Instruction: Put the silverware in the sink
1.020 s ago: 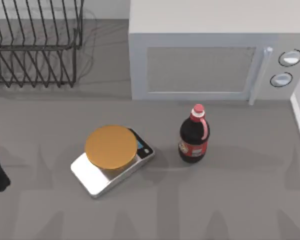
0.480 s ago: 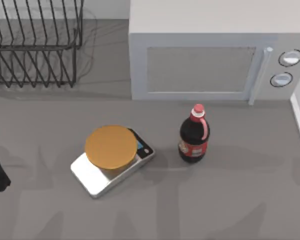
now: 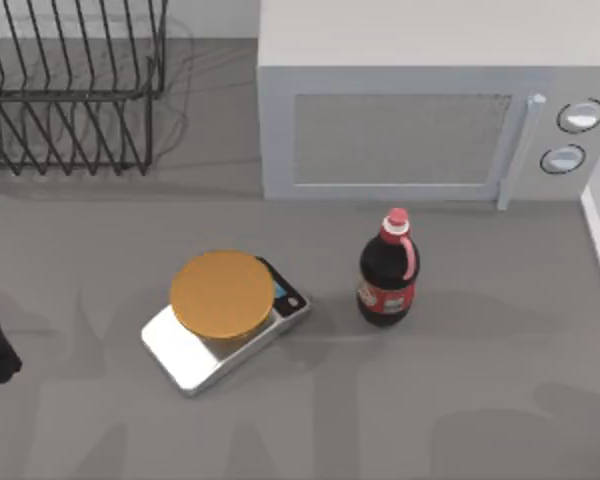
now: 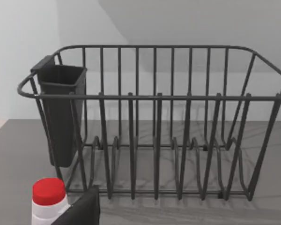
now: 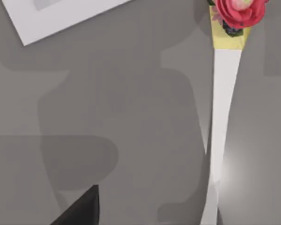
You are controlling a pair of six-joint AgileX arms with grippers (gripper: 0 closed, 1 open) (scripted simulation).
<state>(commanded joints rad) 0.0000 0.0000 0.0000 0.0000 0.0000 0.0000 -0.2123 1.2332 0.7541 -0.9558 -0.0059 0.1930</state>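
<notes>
Two arms are at work, yet the task looks barely begun: nothing is held, and no sink can be made out. In the top view, the worktop [image 3: 500,400] carries a scale [image 3: 224,322] with an orange disc near its middle, a dark bottle [image 3: 387,272] with a red cap just to the scale's right, a microwave [image 3: 420,110] along the far edge, and a wire rack [image 3: 65,85] at the far left corner. A dark shape at the left edge may be part of the left arm, though that is a guess.

The right wrist view looks straight down on a long white handle [image 5: 222,126] lying flat on the worktop, topped with a yellow band and a red flower ornament [image 5: 236,11]. This is probably the silverware to be moved; what kind of utensil it is cannot be told, as its working end is cut off. A white sheet [image 5: 61,16] lies well apart from it. Whether the right jaws are apart or together cannot be told.

The left wrist view faces the rack, with a dark cup [image 4: 61,112] hung at one end and a red-capped white bottle [image 4: 49,199] near the camera. The state of the left jaws cannot be told either.

Grasping, carrying and releasing all remain to be done.

The dark bottle bears a red label, but its writing cannot be read. The microwave shows two round dials and no legible text.
</notes>
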